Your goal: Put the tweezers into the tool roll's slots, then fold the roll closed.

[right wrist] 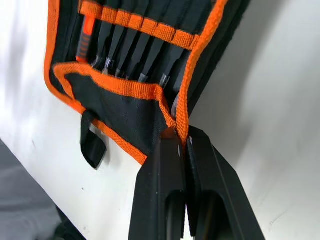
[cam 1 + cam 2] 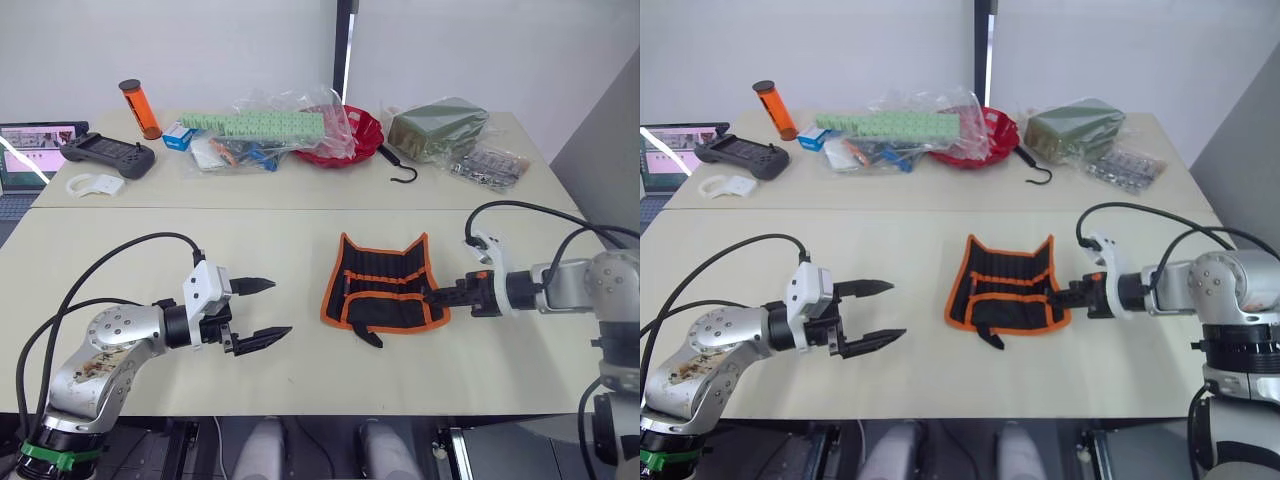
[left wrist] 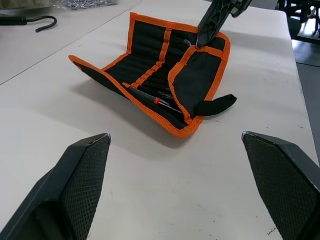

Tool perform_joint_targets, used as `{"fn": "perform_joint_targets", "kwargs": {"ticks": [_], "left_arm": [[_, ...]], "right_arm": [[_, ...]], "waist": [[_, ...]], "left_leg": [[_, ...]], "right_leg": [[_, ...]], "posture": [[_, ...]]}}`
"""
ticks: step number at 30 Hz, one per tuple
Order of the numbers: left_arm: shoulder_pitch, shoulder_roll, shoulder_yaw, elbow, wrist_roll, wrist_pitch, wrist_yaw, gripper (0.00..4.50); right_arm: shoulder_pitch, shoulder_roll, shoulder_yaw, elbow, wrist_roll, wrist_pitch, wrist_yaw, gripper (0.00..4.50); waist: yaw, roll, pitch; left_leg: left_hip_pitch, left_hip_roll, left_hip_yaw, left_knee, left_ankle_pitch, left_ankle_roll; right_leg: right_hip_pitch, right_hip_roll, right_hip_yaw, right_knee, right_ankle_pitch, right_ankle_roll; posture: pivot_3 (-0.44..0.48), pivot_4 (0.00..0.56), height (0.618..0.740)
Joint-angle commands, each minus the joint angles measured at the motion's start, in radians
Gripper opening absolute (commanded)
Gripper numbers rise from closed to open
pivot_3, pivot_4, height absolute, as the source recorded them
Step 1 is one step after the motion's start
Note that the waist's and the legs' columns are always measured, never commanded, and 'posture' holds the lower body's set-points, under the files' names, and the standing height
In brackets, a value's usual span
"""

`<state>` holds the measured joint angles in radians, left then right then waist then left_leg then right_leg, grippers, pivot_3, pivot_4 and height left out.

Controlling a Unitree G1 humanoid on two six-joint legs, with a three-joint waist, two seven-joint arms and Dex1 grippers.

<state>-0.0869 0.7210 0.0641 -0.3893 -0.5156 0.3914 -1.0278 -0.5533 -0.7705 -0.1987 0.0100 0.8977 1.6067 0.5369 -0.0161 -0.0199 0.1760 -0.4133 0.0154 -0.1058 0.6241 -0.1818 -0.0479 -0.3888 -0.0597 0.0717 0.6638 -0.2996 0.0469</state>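
The tool roll [image 2: 385, 285], black with orange trim, lies partly folded at the middle of the near table, its short strap [image 2: 368, 337] pointing toward me. Several slim black tweezers [image 1: 145, 47] sit side by side in the slots [image 1: 125, 30] under the orange strip. My right gripper [image 2: 432, 297] is shut on the roll's right-hand orange edge, pinching the border between its fingers [image 1: 165, 170]. My left gripper [image 2: 280, 307] stands open and holds nothing, a hand's width left of the roll and well above the table.
On the far table are a red bowl [image 2: 345, 135] under clear plastic bags, a black hook [image 2: 400, 170], a green packet [image 2: 437, 128], an orange cylinder [image 2: 140, 108], a black controller [image 2: 108, 152] and a laptop [image 2: 30, 150]. A red-handled tool [image 3: 157, 101] also sits in the roll.
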Motion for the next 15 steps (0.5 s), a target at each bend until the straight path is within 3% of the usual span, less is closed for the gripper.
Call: {"fn": "perform_joint_targets", "kwargs": {"ticks": [1, 6, 15], "left_arm": [[-0.025, 0.011, 0.004, 0.008, -0.009, -0.011, -0.02, 4.5], [-0.059, 0.01, -0.008, 0.036, -0.006, -0.014, -0.043, 4.5], [-0.125, 0.007, -0.031, 0.104, 0.007, -0.036, -0.089, 4.5]], "right_arm": [[0.028, 0.044, -0.131, -0.021, 0.054, 0.008, -0.051, 1.25], [0.106, 0.092, -0.237, -0.048, 0.112, 0.008, -0.099, 2.93], [0.278, 0.213, -0.476, -0.141, 0.226, 0.008, -0.15, 2.93]], "waist": [[-0.001, 0.0, 0.0], [-0.001, 0.0, 0.0], [-0.009, 0.0, 0.0]], "left_leg": [[0.0, 0.0, 0.0, 0.0, 0.0, 0.0], [0.0, 0.0, 0.0, 0.0, 0.0, 0.0], [0.001, 0.0, 0.0, 0.0, 0.0, 0.0]], "right_leg": [[0.0, 0.0, 0.0, 0.0, 0.0, 0.0], [0.0, 0.0, 0.0, 0.0, 0.0, 0.0], [0.0, 0.0, 0.0, 0.001, 0.0, 0.0]], "posture": [[0.0, 0.15, 0.74], [0.0, 0.15, 0.74], [0.0, 0.15, 0.74]]}}
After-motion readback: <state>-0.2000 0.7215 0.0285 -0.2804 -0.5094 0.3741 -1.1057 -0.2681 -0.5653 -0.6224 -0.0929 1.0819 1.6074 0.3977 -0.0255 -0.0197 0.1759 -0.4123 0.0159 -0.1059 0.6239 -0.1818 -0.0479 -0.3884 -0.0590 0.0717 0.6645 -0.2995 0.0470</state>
